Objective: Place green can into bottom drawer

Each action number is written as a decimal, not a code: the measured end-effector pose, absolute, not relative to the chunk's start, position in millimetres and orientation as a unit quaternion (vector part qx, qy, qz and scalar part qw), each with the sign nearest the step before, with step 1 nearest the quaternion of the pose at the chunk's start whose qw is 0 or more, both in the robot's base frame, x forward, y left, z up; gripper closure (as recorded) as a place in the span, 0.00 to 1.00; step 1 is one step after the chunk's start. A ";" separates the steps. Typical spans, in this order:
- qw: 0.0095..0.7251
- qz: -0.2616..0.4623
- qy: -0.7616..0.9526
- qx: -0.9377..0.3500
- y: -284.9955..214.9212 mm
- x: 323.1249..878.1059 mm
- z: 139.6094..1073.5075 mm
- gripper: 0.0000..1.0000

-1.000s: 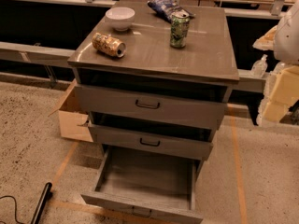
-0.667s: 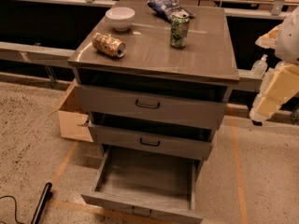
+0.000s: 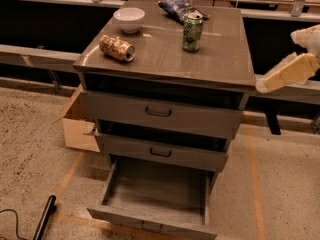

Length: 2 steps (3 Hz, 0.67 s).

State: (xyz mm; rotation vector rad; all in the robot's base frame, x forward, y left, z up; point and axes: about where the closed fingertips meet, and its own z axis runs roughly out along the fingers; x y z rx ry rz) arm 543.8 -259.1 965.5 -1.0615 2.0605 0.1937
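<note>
The green can [image 3: 192, 31] stands upright just right of the middle of the grey cabinet's top [image 3: 220, 59]. The bottom drawer [image 3: 155, 196] is pulled out and its inside is bare. My gripper [image 3: 285, 75], cream-coloured, hangs in the air just off the cabinet's right edge, level with the top. It points left and down and is well to the right of the can. It holds nothing that I can see.
A gold-tan can [image 3: 116, 48] lies on its side at the top's left. A white bowl [image 3: 129, 19] and a blue bag [image 3: 175, 6] sit at the back. A cardboard box [image 3: 77, 126] stands left of the cabinet. A black rod [image 3: 45, 216] lies on the floor.
My gripper has turned and moved sideways to point leftward at the level of the top's right edge. The cans and drawers have not moved.
</note>
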 end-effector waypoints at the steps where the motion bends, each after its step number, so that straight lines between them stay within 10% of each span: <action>1: 0.501 0.130 0.779 -0.353 -259.7 608.9 979.5 0.00; 2: 0.559 0.143 0.754 -0.312 -260.1 671.6 994.6 0.00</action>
